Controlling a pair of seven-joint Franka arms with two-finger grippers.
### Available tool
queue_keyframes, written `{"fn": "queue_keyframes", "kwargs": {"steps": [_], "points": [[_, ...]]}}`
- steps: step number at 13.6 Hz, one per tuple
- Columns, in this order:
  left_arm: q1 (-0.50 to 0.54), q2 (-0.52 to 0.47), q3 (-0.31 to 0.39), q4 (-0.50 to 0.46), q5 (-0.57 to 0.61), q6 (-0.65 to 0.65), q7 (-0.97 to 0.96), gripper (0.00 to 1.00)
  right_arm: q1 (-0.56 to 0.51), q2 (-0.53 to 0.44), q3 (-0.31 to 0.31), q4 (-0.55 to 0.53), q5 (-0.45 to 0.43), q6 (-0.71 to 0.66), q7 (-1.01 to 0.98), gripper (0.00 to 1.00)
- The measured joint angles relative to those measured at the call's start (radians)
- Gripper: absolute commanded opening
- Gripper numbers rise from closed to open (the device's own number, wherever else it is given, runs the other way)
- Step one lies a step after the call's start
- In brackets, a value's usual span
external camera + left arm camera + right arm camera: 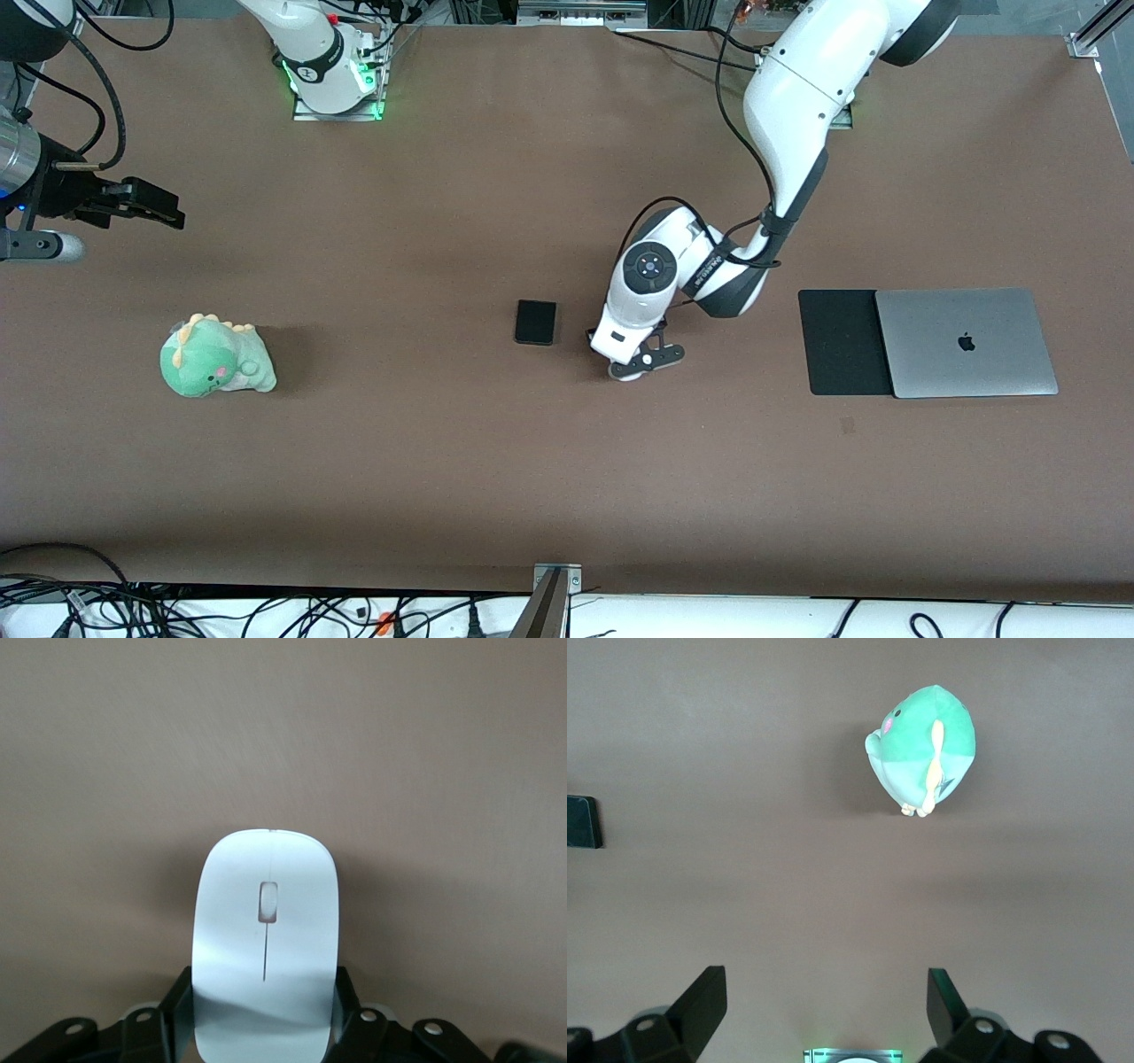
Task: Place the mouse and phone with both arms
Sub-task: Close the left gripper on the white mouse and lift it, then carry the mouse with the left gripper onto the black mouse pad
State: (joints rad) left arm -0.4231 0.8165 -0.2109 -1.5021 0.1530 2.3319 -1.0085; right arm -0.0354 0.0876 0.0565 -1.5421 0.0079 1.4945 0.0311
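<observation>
Mouse (266, 939) clamped in left gripper (261, 1014) just above table (443, 461), phone (536, 322) beside it, right gripper (824, 1005) spread apart, waiting.

robot lab: bolted arm bases (332, 84), loose cables (266, 611)

From the front, the mouse (266, 943) hides under the left hand (640, 361) — the phone (582, 821) is cropped in the right wrist view.

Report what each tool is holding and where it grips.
The left tool is shut on the mouse, its fingers clamping the two long sides near one end. The right tool is open and holds nothing.
</observation>
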Motion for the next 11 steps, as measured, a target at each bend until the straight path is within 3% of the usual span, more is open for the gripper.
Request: {"fn": "queue_keyframes", "kwargs": {"steps": [5, 11], "points": [[0.191, -0.109, 0.005, 0.000, 0.003, -0.129, 0.142, 0.53, 0.001, 0.006, 0.001, 0.000, 0.000, 0.000, -0.003, 1.00], [0.478, -0.269, 0.003, -0.197, 0.004, -0.149, 0.540, 0.56, 0.015, 0.026, 0.010, -0.001, 0.001, -0.002, -0.006, 1.00]]}}
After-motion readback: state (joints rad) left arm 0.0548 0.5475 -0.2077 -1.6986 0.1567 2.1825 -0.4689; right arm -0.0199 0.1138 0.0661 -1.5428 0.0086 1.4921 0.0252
